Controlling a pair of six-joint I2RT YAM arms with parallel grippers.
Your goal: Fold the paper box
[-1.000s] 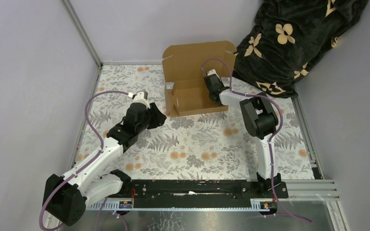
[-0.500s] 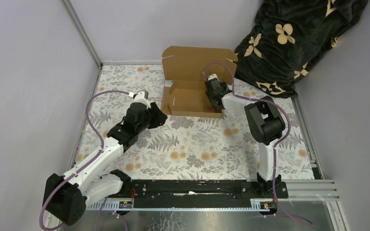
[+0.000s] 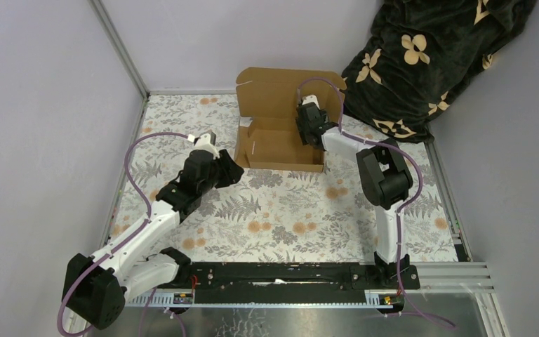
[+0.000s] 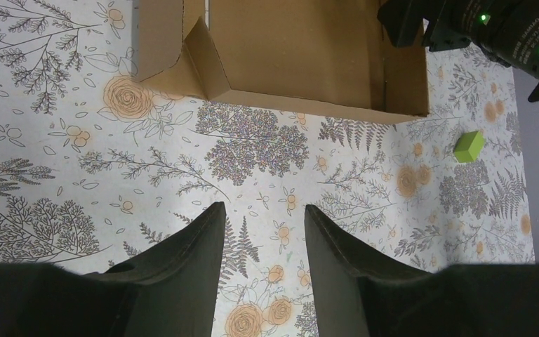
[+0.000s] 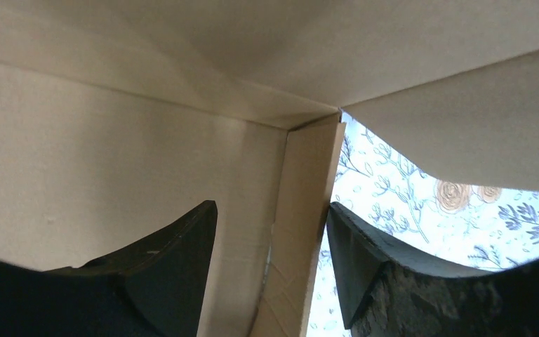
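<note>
Two pincers are in play, but only one is at the cardboard. The right pincer [image 5: 270, 210] sits inside the paper box [image 3: 274, 144], at its right-hand end. Its fingers stand apart and clamp nothing. A narrow upright cardboard panel [image 5: 302, 225] at the box's corner rises straight ahead of it, in line with the gap and closer to its right finger. To this pincer's left run the box floor and inner wall. Past the panel, to its right, the flowered tablecloth [image 5: 393, 189] shows through a gap, so that corner is not closed up.

The left pincer [image 4: 261, 210] hangs over the cloth, its fingers likewise parted with nothing between them. The box lies ahead of it and well apart, with its long axis crosswise to the fingers and its front wall facing them. A loose end flap [image 4: 158, 42] splays out ahead and to the left of this pincer. A lime-green block [image 4: 469, 146] lies ahead and far to its right, clear of the box. The lid [image 3: 281, 84] stands upright on the box's far side.

The right arm is much the nearer, so the next fold looks to be its job. The corner panel is dead ahead and needs only a short advance. The left arm would first have to travel forward to reach its flap.
</note>
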